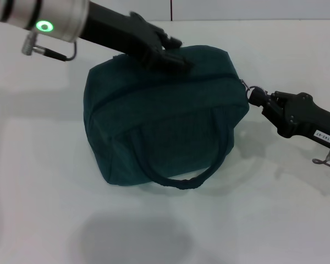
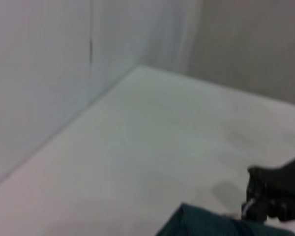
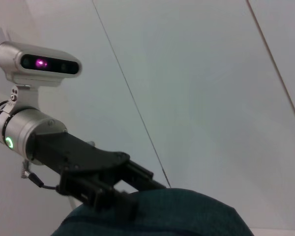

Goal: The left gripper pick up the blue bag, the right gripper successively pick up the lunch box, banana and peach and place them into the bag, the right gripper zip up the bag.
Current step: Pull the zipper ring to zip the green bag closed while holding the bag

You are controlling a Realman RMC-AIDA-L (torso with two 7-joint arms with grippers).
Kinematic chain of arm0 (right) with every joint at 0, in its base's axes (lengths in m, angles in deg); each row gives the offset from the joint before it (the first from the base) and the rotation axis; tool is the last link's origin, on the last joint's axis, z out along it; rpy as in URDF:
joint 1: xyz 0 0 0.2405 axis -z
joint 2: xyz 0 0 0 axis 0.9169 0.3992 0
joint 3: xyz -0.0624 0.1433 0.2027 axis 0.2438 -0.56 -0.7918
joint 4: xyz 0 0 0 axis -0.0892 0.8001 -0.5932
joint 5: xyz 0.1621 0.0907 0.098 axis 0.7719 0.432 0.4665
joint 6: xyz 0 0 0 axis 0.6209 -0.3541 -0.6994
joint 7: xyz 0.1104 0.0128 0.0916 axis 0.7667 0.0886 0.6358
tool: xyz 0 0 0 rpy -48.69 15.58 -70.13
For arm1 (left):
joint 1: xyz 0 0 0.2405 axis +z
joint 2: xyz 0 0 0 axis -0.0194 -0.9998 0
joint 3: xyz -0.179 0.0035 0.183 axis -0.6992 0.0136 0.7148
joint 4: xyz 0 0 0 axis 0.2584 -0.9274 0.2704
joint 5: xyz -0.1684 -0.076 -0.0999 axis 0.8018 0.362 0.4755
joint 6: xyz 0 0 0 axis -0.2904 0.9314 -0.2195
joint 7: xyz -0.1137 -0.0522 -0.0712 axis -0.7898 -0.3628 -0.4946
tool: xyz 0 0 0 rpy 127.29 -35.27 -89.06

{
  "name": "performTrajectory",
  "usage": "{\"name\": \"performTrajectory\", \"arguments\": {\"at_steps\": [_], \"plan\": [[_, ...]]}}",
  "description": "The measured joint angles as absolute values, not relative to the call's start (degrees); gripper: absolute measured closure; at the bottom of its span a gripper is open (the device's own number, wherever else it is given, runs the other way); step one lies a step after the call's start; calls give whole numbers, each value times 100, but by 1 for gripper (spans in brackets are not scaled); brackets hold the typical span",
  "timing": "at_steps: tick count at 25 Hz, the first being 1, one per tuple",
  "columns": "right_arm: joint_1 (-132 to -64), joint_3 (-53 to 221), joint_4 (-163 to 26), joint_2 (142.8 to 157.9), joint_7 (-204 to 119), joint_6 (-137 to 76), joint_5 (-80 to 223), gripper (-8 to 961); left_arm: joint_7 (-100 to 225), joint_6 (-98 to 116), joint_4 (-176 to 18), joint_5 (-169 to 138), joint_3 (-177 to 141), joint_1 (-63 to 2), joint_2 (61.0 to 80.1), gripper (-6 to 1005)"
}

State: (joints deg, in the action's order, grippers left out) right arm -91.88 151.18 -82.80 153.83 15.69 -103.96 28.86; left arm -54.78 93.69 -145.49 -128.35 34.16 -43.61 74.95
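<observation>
The blue bag (image 1: 165,126) sits on the white table, its top closed and one handle loop (image 1: 187,179) hanging down the front. My left gripper (image 1: 173,55) reaches in from the back left and is part open at the bag's top edge; the right wrist view shows this left gripper (image 3: 113,194) at the bag (image 3: 177,216). My right gripper (image 1: 261,99) is at the bag's right end, shut on the metal zipper pull (image 1: 253,91). A corner of the bag (image 2: 201,223) and the right gripper (image 2: 275,196) show in the left wrist view. The lunch box, banana and peach are out of view.
The white table (image 1: 44,192) stretches in front and to the left of the bag. A white wall (image 1: 236,8) rises behind the table's far edge.
</observation>
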Motion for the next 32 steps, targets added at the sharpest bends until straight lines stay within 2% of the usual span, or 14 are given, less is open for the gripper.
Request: {"name": "performTrajectory", "arguments": {"at_steps": [10, 15, 26, 32], "plan": [[-9121, 15124, -8276, 15383, 1546, -10523, 2963, 937, -5825, 9270, -14462, -13199, 3578, -4559, 7502, 467], [-9117, 15117, -8273, 15383, 1531, -10524, 2968, 937, -5833, 9252, -14476, -13223, 3674, -4508, 7501, 496], [-9109, 15071, -8168, 15375, 1480, -10464, 3126, 937, -5820, 9251, -14494, -13238, 3720, -4475, 7496, 931], [-9109, 15071, -7984, 15354, 1274, -10082, 3320, 937, -5820, 9276, -14508, -13233, 3721, -4477, 7470, 947]]}}
